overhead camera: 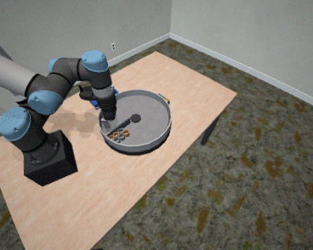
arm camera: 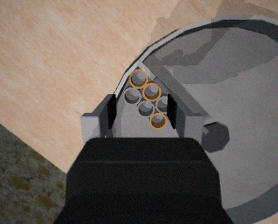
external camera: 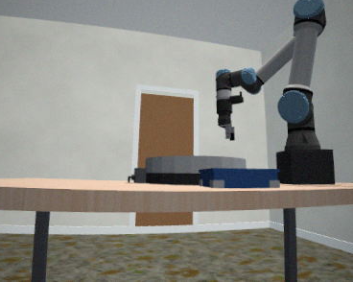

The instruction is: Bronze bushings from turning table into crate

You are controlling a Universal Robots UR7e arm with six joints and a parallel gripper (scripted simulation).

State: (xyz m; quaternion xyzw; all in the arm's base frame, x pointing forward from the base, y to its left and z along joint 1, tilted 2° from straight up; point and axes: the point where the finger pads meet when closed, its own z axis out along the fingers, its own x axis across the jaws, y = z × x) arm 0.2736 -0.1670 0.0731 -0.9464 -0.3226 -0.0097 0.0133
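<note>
The round grey turning table [overhead camera: 136,120] sits on the wooden table. A cluster of bushings lies against its rim in one wedge. In the wrist view I see three bronze bushings [arm camera: 138,79] [arm camera: 151,92] [arm camera: 158,121] and three steel bushings [arm camera: 132,96] [arm camera: 145,107] [arm camera: 163,104] packed together. In the top view the cluster [overhead camera: 118,134] lies at the table's near left. My gripper [arm camera: 141,104] [external camera: 229,133] is open and empty, well above the cluster. The blue crate [external camera: 239,177] stands beside the turning table, mostly hidden behind the arm in the top view.
A straight divider bar and a dark hub [overhead camera: 135,118] sit in the middle of the turning table. The robot base [overhead camera: 49,157] stands on the table to the left. The table's edge lies some way off from the turning table's near side.
</note>
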